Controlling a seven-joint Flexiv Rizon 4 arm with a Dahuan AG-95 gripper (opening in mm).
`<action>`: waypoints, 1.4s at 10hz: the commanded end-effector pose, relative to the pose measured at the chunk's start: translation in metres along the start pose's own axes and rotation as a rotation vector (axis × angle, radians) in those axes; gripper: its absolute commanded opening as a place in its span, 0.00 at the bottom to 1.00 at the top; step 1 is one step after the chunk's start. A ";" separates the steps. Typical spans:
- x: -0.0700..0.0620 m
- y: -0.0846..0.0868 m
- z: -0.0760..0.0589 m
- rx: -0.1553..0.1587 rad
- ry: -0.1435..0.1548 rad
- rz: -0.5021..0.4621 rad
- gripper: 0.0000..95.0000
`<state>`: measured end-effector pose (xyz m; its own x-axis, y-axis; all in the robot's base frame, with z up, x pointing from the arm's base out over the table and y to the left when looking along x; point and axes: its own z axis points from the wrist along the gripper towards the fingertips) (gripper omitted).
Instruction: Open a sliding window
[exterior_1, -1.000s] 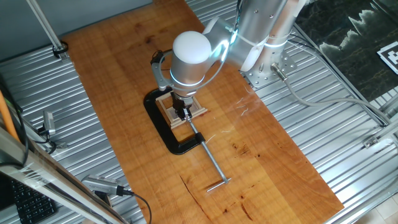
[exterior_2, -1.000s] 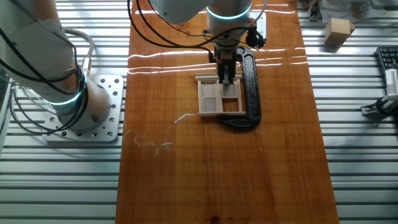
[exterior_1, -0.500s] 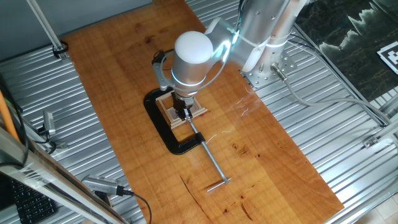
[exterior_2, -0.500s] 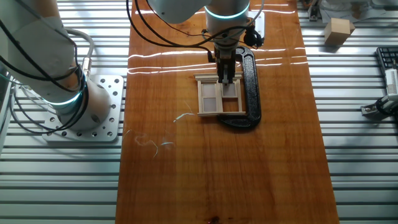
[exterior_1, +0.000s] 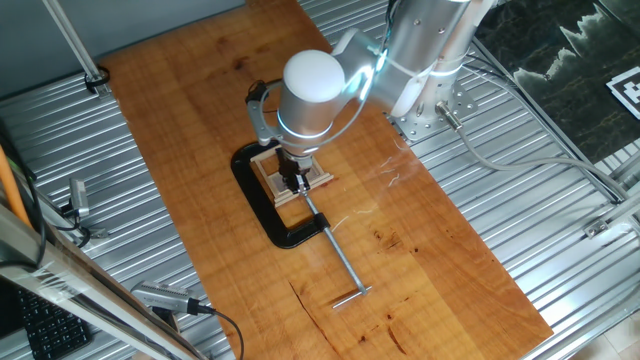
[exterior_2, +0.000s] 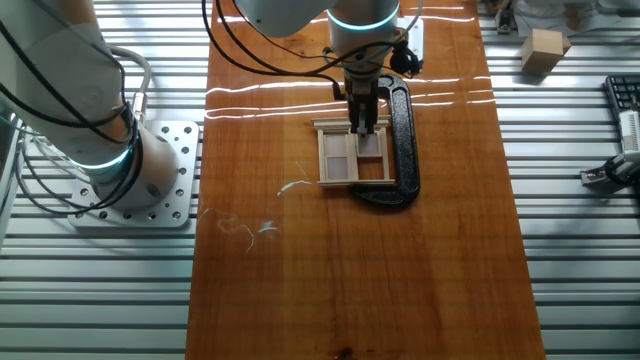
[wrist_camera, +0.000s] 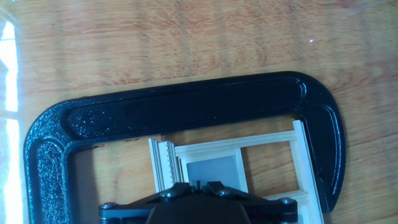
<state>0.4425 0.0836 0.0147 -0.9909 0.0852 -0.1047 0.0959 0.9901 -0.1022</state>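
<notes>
The sliding window (exterior_2: 340, 158), a small light wood frame, lies flat on the wooden board inside the bow of a black C-clamp (exterior_2: 403, 140). My gripper (exterior_2: 364, 128) points straight down onto its upper right pane, fingers closed together. From the opposite side, the gripper (exterior_1: 297, 183) covers the middle of the window (exterior_1: 318, 178), and the clamp (exterior_1: 262, 215) wraps round its left. In the hand view the two fingertips meet at the gripper (wrist_camera: 200, 185), right over a greyish pane of the window (wrist_camera: 214, 167). The clamp (wrist_camera: 186, 102) arches around it.
The clamp's long metal screw (exterior_1: 340, 262) runs toward the board's near edge. White light reflections lie left of the window. The robot base (exterior_2: 150, 170) stands on the ribbed metal table, with a cardboard block (exterior_2: 545, 48) at the far right and cameras at the left.
The wrist has shifted very slightly sideways over the window. The window and the clamp look the same as before.
</notes>
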 end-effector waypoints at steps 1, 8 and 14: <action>0.002 0.002 0.010 0.007 0.008 -0.009 0.00; -0.005 -0.007 -0.006 -0.015 0.040 -0.029 0.00; -0.024 -0.031 -0.042 -0.049 0.027 0.034 0.00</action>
<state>0.4579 0.0568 0.0551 -0.9892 0.1147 -0.0907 0.1207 0.9907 -0.0626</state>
